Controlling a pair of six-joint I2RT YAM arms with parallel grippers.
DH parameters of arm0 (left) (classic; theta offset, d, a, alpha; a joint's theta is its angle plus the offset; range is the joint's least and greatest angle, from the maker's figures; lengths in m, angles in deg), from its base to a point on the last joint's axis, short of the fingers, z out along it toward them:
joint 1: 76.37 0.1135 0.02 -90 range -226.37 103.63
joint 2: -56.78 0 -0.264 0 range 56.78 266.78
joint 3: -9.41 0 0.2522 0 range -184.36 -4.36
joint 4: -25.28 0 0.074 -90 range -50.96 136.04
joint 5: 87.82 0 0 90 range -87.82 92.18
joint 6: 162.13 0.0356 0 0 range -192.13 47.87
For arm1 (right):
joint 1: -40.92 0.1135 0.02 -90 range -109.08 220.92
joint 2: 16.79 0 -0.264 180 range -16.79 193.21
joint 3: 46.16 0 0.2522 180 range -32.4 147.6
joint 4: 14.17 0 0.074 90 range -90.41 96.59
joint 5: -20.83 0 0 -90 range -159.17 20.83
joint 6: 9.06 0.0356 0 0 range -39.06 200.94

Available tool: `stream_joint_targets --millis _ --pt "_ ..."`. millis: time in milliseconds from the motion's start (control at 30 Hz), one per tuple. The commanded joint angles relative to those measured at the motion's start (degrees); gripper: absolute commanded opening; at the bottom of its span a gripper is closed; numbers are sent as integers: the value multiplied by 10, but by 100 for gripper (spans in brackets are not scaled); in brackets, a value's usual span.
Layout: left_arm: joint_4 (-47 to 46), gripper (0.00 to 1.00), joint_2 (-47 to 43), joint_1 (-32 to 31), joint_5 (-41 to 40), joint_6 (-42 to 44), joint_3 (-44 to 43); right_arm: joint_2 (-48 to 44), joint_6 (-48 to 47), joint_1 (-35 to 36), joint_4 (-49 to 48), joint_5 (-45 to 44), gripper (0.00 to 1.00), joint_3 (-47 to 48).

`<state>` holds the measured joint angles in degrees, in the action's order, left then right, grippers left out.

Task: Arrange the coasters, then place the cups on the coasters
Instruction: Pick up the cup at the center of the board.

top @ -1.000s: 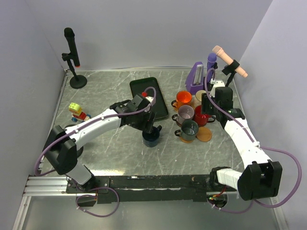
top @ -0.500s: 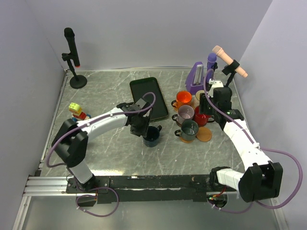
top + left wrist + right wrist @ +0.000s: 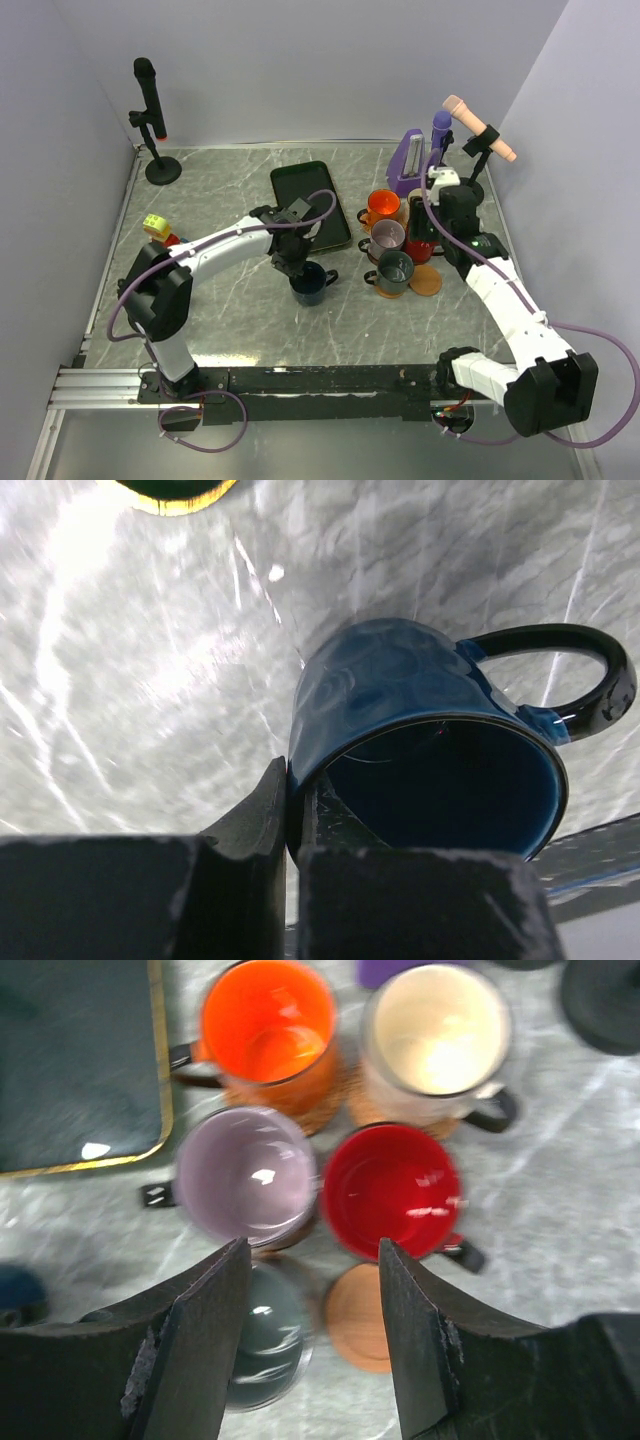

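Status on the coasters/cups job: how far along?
Done: orange cup, cream cup, mauve cup, red cup and grey-green cup cluster at right, seemingly on coasters. In hand: left hand pinches the navy cup by its rim. Left: set it on the bare coaster; right hand hovers open above the cluster.

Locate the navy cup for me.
Top view: the navy cup is mid-table, rim pinched by the left gripper, near the black tray, left of the grey-green cup.

grey marbled table (image 3: pixel 232 322), pale lilac walls (image 3: pixel 300 70)
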<state>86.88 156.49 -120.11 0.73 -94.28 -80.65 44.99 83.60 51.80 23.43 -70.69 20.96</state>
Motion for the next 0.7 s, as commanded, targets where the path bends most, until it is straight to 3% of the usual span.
stream_joint_targets --millis 0,300,433,533,667 --pt "-5 1 -42 -16 3 125 -18 -8 31 52 19 11 60 31" --pt "-27 1 -60 -20 18 193 24 -2 113 151 79 -23 58 31" --pt "-44 6 -52 -20 34 195 34 -16 122 179 82 -27 57 25" --pt "-68 13 -59 -20 44 186 61 -22 125 193 82 -38 57 22" --pt "-106 42 -89 -20 64 169 104 -23 122 197 89 -26 58 38"
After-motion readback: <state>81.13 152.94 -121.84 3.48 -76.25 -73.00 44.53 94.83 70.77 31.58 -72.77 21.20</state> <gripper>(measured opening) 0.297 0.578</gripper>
